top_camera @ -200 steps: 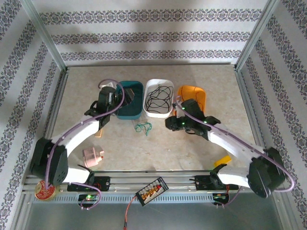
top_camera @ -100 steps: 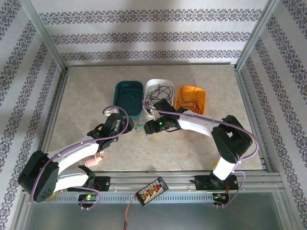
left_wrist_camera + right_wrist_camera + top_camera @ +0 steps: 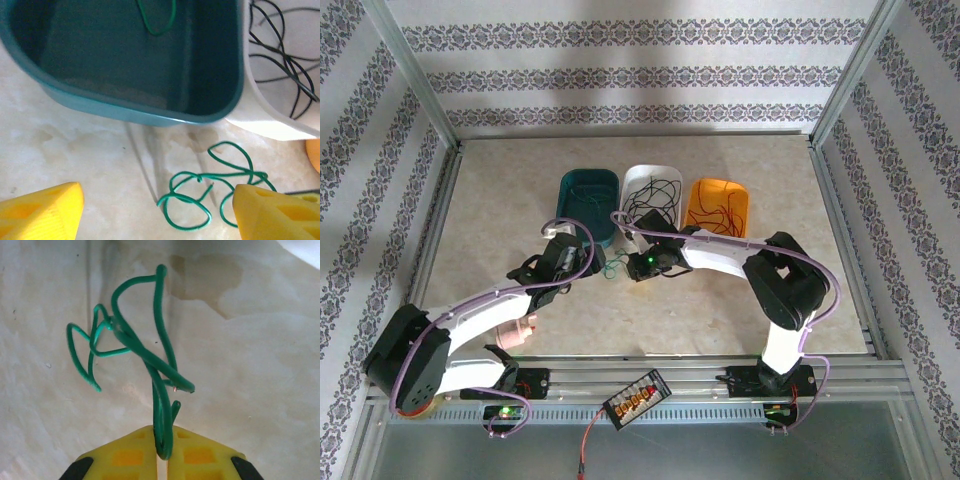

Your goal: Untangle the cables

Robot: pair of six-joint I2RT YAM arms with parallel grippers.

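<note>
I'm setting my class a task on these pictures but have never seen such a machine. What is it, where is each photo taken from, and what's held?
Two robot arms are bolted at the near edge of a table. One picture looks down from above; the other two come from a camera on each wrist. On the table stand a teal bin, a white bin with black cables and an orange bin with red cables. Before them is a tangled green cable. The right gripper is shut on one strand of it; the left gripper is open beside it.
</note>
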